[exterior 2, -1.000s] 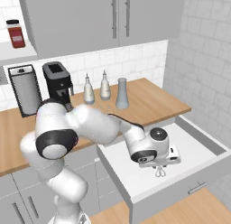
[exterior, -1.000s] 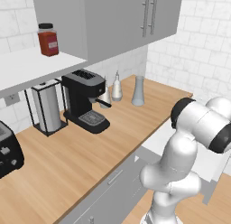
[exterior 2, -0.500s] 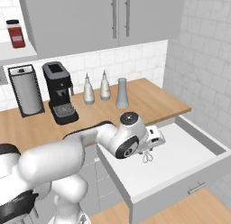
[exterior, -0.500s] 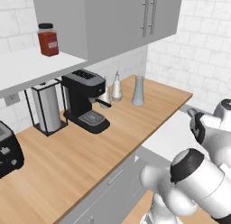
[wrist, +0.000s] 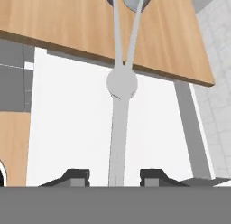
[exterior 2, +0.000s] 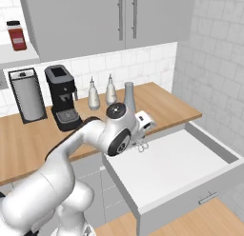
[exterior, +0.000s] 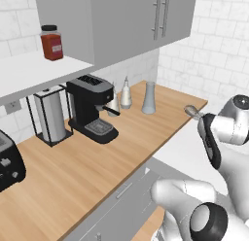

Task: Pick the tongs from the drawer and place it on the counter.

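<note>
Hand [wrist: 113,175] grips tongs [wrist: 121,83] above drawer [wrist: 76,123], head just short of counter [wrist: 67,20].

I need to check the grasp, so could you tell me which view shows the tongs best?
The hand view: the tongs run from between the gripper fingertips up across the drawer. The right base view shows their loops; the left base view, their rounded head.

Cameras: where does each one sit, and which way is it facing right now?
Left base view: behind the arm on its left, looking down the counter; arm at lower right, tongs head by the wrist.
Right base view: behind-right, over the open drawer; arm from lower left.
Hand view: on the tool, along the tongs.
Both base views share the coffee machine.
</note>
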### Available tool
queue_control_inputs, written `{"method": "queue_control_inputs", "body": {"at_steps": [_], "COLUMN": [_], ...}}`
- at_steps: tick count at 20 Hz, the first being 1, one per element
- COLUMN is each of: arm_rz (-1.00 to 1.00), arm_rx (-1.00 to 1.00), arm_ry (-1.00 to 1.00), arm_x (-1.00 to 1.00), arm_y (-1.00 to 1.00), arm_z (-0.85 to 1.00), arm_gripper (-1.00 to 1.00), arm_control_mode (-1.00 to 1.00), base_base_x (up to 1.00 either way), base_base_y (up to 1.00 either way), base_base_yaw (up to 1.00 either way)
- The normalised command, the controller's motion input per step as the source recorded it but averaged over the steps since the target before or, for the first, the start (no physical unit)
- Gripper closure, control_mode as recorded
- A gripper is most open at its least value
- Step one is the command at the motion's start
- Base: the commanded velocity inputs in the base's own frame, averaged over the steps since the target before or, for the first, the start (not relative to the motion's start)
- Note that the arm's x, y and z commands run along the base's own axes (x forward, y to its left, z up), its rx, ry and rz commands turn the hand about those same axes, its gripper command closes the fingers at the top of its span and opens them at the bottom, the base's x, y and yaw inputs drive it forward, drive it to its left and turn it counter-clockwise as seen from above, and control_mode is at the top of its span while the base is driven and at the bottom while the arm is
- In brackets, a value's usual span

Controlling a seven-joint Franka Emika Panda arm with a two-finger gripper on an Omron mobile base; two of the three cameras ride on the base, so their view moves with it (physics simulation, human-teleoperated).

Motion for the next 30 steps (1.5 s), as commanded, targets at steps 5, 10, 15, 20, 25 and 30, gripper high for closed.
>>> {"method": "queue_control_inputs", "body": {"at_steps": [5,10,15,20,25,30], "arm_rz": [0.45,0.45,0.19,0.05,0.02,0.02], "arm_rx": [0.00,-0.02,-0.21,-0.27,-0.19,-0.03], "arm_ry": [0.01,0.00,0.03,0.01,0.00,0.00], "arm_x": [0.65,0.75,0.80,0.63,0.47,0.30], "arm_y": [0.35,0.29,0.63,0.67,0.33,0.00], "arm_z": [0.09,0.00,-0.04,-0.33,-0.48,-0.47], "arm_gripper": [1.00,1.00,1.00,1.00,1.00,1.00], "arm_control_mode": [-1.00,-1.00,-1.00,-1.00,-1.00,-1.00], "base_base_x": [0.00,0.00,0.00,0.00,0.00,0.00], "base_base_y": [0.00,0.00,0.00,0.00,0.00,0.00], "base_base_yaw": [0.00,0.00,0.00,0.00,0.00,0.00]}}
